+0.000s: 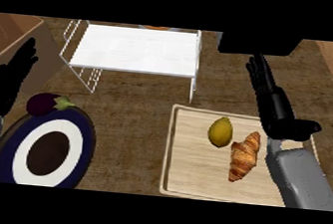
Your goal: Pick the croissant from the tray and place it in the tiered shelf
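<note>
Right robot hand hangs over the tray's far right edge, fingers straight and released, pointing away toward the far side of the table; it grasps nothing and sits just right of the croissant w/o touching it. Left robot hand rests at the view's left edge, fingers up and relaxed, also holding nothing.

Table is a dark brown, mottled surface filling most of the view. An open brown box stands at the far left corner, and lighter wood shows along the right edge.

Tiered shelf stands at the far centre: white flat top on thin white wire legs, top level bare. Something orange peeks out behind its far edge, too little visible to tell what. Open table lies between shelf and tray.

Tray is pale wood w/ a raised rim, near right. Its left edge and near part are bare.

Plate at near left, dark blue rim, white ring, dark brown centre. An eggplant lies at its far edge, purple w/ a green stem.

Croissant lies around the tray's middle, long axis running near-to-far, golden brown w/ ridged layers, far tip darker orange. A lemon sits just left of its far end, very close; can't tell if touching.
</note>
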Robot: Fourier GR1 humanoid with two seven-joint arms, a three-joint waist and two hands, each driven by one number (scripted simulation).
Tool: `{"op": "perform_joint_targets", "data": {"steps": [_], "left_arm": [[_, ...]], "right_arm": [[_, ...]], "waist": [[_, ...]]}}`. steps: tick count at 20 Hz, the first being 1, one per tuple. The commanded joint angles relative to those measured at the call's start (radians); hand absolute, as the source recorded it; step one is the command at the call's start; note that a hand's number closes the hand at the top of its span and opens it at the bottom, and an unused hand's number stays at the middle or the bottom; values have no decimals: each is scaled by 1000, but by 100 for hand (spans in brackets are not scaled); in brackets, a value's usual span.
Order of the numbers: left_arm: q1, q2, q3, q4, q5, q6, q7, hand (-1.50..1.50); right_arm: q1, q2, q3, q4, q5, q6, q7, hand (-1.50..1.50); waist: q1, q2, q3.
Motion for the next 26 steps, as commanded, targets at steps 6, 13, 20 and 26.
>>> {"op": "perform_joint_targets", "data": {"steps": [6,13,20,26], "left_arm": [[196,-135,49,90,140,43,97,0],[245,-192,36,45,213,-27,108,0],[239,-234,-10,-12,188,-5,142,0],[211,-227,-8,-21,184,-23,166,0]], "right_arm": [[295,-158,-300,-56,135,-427,38,150],[729,-21,-312,-203,140,-616,161,-150],[1103,-19,-84,-642,257,-554,230,-150],[1217,-160,0,-974,419,-531,579,-150]], "waist": [[-145,-23,-41],[-65,-8,-32],[-14,5,-31],[19,15,-33]]}}
